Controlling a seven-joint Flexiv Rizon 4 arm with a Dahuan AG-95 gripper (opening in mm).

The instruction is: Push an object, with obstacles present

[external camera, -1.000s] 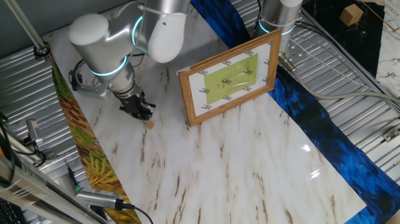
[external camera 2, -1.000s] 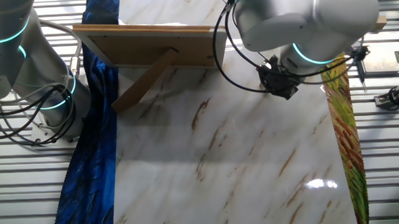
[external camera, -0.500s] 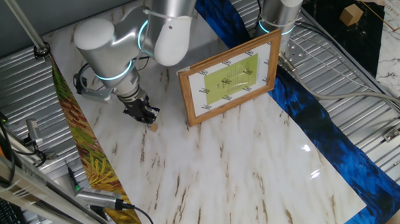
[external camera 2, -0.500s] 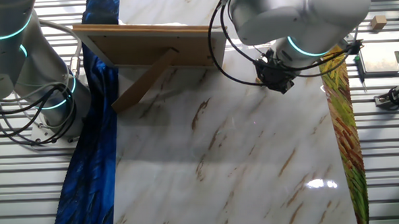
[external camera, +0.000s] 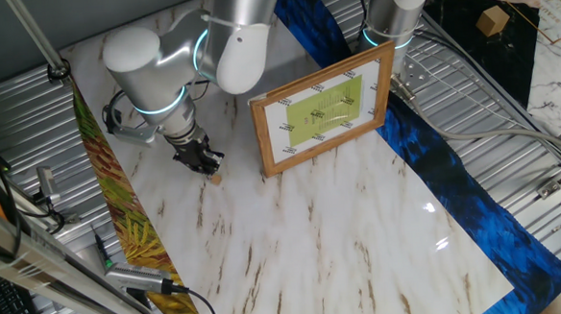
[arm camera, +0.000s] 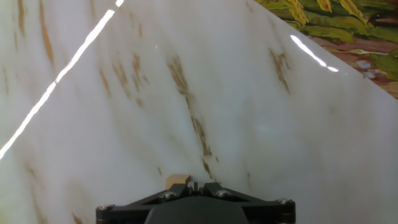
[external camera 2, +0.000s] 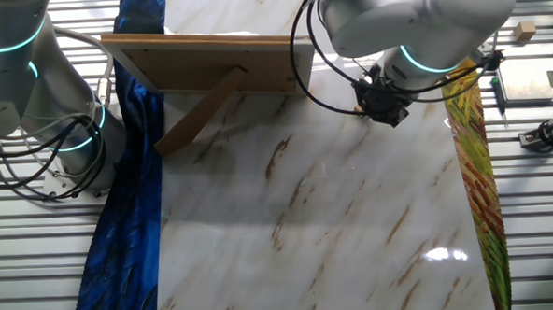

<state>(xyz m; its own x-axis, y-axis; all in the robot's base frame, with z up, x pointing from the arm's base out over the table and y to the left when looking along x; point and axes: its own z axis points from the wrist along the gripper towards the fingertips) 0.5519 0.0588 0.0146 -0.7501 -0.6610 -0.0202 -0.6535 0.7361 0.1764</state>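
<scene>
Nub (arm camera: 178, 180) of light wood lies on the marble tabletop (external camera: 342, 231), touching the gripper (arm camera: 194, 187) tip, well apart from the picture frame (external camera: 322, 108). Gripper fingers are pressed together, holding nothing.

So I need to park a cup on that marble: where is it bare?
Free: the marble between frame and near edge, yellow strip to blue cloth. Crowded: the far corner, where the gripper meets the nub.
</scene>
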